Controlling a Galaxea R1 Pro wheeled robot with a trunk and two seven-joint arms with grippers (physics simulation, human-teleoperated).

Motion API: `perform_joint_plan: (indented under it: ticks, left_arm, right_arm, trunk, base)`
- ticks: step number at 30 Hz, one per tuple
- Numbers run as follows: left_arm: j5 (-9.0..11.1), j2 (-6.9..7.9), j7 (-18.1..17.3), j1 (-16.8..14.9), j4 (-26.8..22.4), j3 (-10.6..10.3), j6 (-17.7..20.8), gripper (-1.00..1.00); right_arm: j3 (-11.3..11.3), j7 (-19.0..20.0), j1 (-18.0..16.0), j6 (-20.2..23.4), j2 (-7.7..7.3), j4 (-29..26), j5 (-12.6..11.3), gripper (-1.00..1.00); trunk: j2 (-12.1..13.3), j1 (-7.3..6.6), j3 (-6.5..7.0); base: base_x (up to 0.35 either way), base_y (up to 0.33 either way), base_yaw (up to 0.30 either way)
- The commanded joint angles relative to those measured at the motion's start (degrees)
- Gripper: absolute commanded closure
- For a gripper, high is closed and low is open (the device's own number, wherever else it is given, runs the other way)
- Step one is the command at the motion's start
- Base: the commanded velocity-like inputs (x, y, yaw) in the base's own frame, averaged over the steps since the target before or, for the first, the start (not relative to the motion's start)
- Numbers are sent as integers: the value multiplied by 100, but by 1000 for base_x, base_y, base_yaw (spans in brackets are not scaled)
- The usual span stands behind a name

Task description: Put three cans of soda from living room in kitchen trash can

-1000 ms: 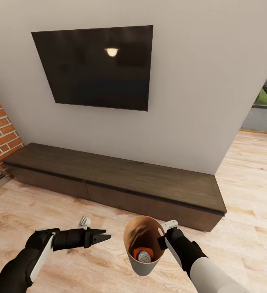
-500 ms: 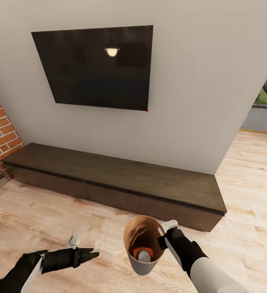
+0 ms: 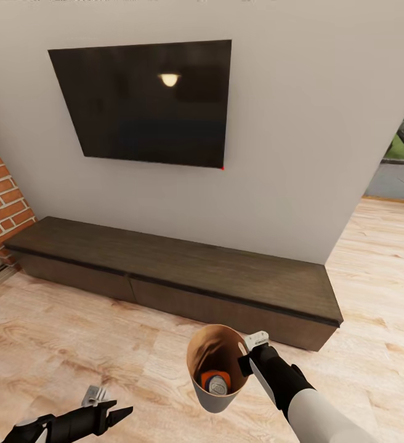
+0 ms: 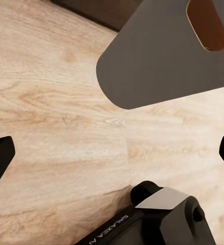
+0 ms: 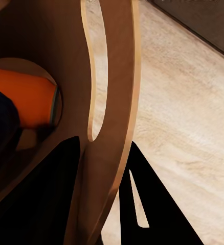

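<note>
At the lower centre of the head view, the right gripper pinches the rim of the pale grey, tan-lined tapered bin, held above the light wood plank floor. An orange soda can with a silver top lies at its bottom. The left gripper, lower left, is spread and holds nothing.

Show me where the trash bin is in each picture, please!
Head view: the trash can sits low, just right of center, with the right gripper holding its rim and an orange soda can inside.
Left wrist view: its grey outside fills the upper right.
Right wrist view: its tan inside wall runs down the middle, between the fingers.
Shared landmark: the light wood floor.
</note>
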Motion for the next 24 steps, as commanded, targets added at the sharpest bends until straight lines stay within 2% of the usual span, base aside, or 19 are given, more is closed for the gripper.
perform_joint_plan:
  ticks: [1, 24]
  left_arm:
    - [2, 0, 3, -1, 10, 0, -10, -100]
    - [3, 0, 4, -3, 12, -1, -13, -100]
  right_arm:
    - [-1, 4, 0, -3, 1, -6, -42, 100]
    - [-1, 4, 1, -3, 0, -3, -43, 100]
  trunk:
    - [0, 0, 9]
    - [0, 0, 225]
  base:
    - [0, 0, 0]
    - [0, 0, 0]
